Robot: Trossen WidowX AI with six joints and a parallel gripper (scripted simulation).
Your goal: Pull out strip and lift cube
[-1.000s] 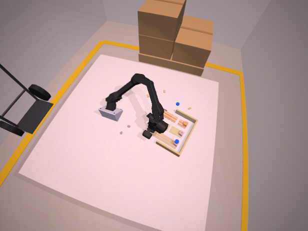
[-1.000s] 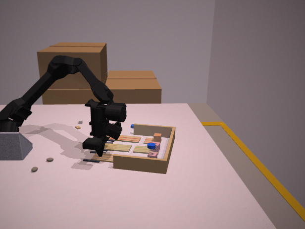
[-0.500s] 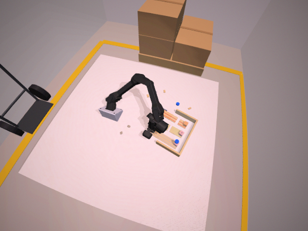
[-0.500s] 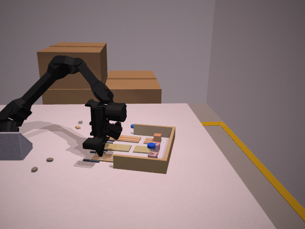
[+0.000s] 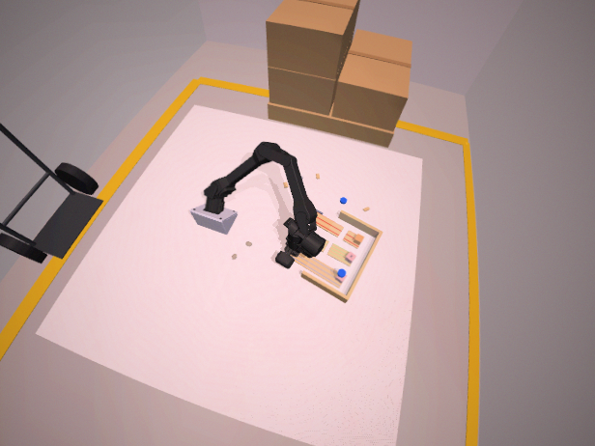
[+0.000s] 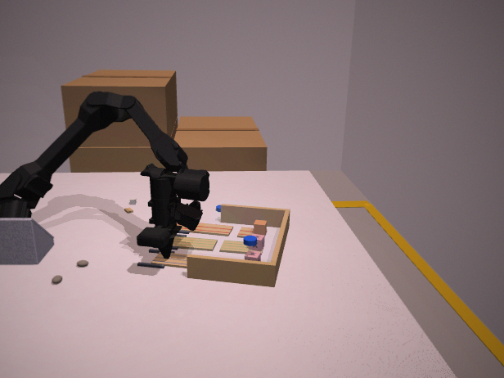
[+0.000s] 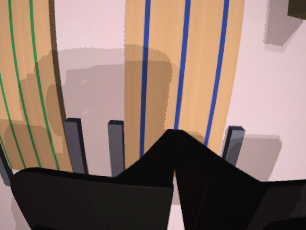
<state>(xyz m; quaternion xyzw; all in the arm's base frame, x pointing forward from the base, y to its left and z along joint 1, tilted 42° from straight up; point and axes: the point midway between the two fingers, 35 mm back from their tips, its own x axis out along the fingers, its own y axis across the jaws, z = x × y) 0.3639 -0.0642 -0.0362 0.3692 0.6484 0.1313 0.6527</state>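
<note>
Now the blue-lined strip (image 5: 316, 269) (image 6: 173, 260) (image 7: 162, 95) is lying under and ahead of the gripper (image 5: 292, 252) (image 6: 166, 254) (image 7: 173, 136), whose jaws are pressing together.

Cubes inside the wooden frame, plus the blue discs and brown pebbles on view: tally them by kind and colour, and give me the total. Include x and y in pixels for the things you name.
Orange cube (image 5: 358, 238) (image 6: 260, 227): 1
Pink cubes (image 5: 350, 257) (image 6: 253, 256): 2
Blue discs (image 5: 343, 200) (image 6: 249, 240): 2
Brown pebbles (image 5: 248, 243) (image 6: 83, 263): 2
Total: 7
</note>
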